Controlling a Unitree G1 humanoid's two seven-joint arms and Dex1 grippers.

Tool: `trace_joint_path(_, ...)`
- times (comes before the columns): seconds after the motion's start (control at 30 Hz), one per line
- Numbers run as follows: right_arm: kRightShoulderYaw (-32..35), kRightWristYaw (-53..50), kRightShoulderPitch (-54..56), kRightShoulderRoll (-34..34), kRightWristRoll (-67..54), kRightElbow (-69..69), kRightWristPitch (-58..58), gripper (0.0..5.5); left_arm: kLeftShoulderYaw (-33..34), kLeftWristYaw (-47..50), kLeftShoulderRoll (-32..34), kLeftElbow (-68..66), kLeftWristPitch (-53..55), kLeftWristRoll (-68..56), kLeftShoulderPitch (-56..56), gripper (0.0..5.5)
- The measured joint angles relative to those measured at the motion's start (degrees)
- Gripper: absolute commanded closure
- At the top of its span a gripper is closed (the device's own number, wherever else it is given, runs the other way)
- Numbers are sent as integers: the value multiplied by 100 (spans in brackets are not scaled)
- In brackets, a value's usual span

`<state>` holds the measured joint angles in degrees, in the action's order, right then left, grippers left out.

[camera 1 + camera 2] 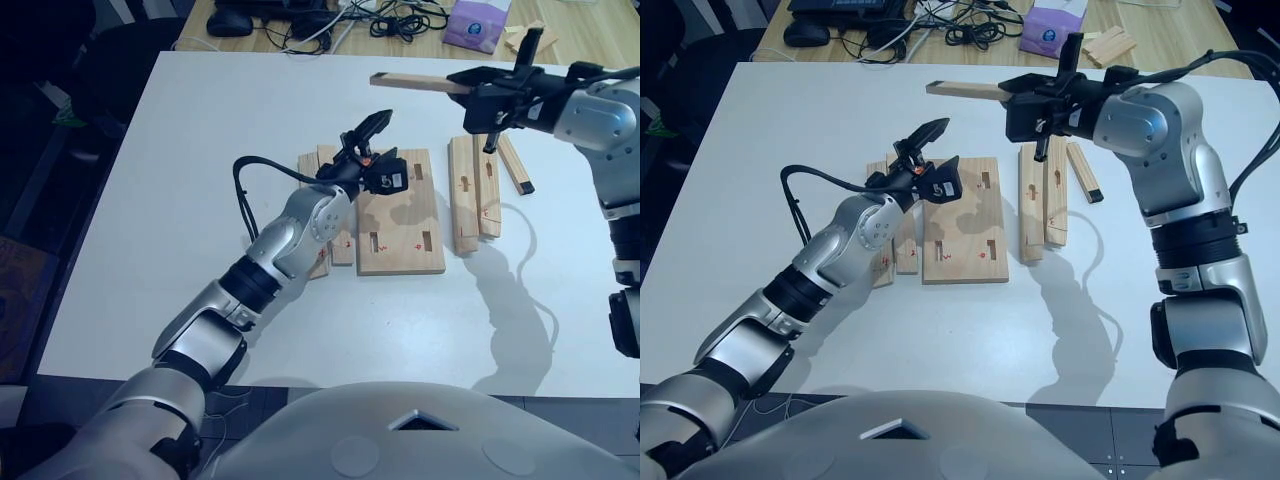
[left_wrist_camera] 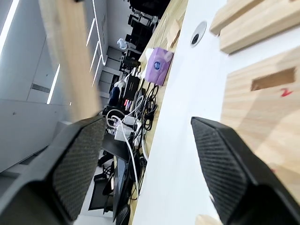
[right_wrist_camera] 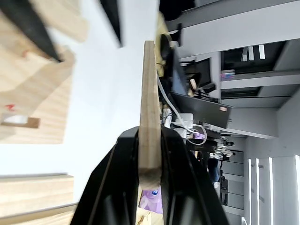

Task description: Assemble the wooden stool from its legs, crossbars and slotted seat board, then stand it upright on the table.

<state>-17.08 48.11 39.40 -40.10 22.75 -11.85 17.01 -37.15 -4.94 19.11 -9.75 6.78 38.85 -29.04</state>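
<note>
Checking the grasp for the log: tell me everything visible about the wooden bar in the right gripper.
The wooden bar is a straight, pale strip of light wood with a flat rectangular section and square-cut ends; seen edge-on from the right wrist it looks thin. The right gripper clamps one end between its two fingers. The bar is held roughly level in the air over the far part of the white table, its free end pointing to the robot's left. Nothing else touches it. Any slots or marks on it cannot be made out.
</note>
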Motion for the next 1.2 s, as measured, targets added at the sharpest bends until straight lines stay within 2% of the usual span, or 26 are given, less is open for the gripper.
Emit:
trace_joint_path(0.27, -227, 369, 196, 135, 67, 289, -270, 511, 268, 180, -274, -174, 67, 303, -107, 220)
trace_joint_path(0.33, -235, 432, 161, 154, 38, 479, -339, 511, 278, 169, -348, -240, 57, 318, -108, 239)
trace_joint_path(0.87, -307, 508, -49, 177, 78, 701, -356, 511, 568, -121, -466, -281, -213, 86, -73, 481)
trace_joint_path(1.2, -305, 486, -64, 178, 119, 697, -270, 511, 565, -194, -379, -277, -418, 95, -44, 486)
